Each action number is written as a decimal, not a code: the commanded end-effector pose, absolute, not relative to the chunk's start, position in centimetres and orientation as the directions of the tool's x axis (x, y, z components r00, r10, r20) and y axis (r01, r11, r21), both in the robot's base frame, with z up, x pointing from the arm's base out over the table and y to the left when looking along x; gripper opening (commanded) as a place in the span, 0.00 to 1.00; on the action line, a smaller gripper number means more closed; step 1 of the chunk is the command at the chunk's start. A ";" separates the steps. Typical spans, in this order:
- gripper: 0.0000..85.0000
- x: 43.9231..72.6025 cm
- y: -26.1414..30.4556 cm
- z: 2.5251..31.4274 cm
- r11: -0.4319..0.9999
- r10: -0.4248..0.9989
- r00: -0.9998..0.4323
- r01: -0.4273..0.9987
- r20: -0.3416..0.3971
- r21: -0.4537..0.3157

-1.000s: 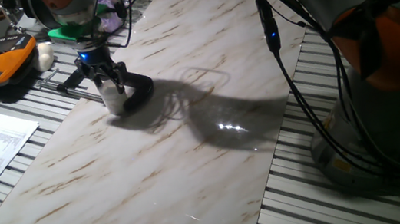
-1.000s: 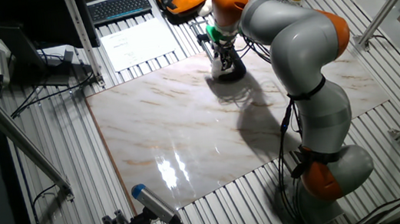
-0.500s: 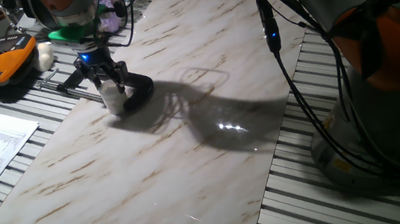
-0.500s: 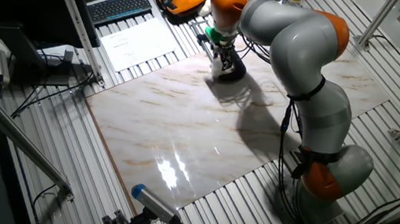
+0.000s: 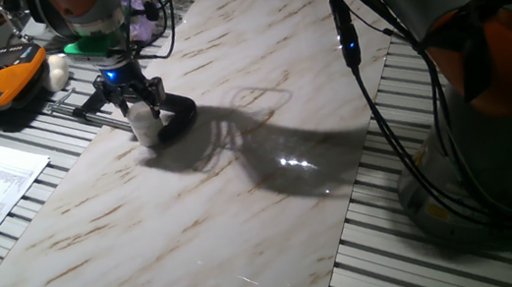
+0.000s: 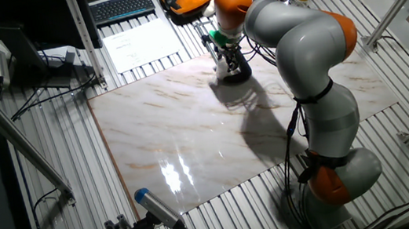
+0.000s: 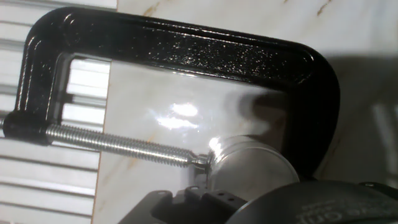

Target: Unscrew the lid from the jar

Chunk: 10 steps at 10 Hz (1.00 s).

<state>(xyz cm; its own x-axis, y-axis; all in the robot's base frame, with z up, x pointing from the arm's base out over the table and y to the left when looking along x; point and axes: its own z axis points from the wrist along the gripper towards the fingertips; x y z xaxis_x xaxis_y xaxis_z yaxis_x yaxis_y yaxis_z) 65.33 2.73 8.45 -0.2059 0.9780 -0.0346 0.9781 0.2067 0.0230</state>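
Presently jar [image 5: 146,126] upright on marble surface [image 5: 243,195] near middle of far edge, held in black clamp [image 7: 186,56]. Pincer [image 5: 137,102] straddles jar top; grip state cannot tell. Lid [image 7: 249,163] apparently on; unscrewing judged unfinished.

The jar [image 5: 146,127] is small, white and cylindrical, and it stands upright near the far left edge of the marble top. Its lid [image 7: 249,167] looks whitish and round and sits on top of it.
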 end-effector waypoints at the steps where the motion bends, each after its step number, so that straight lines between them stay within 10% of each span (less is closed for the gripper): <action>1: 0.60 65.4 2.7 8.5 0.229 0.973 -0.228 0.973 -0.033 0.031; 10: 0.60 65.4 2.8 8.5 0.353 0.935 -0.351 0.934 -0.039 0.051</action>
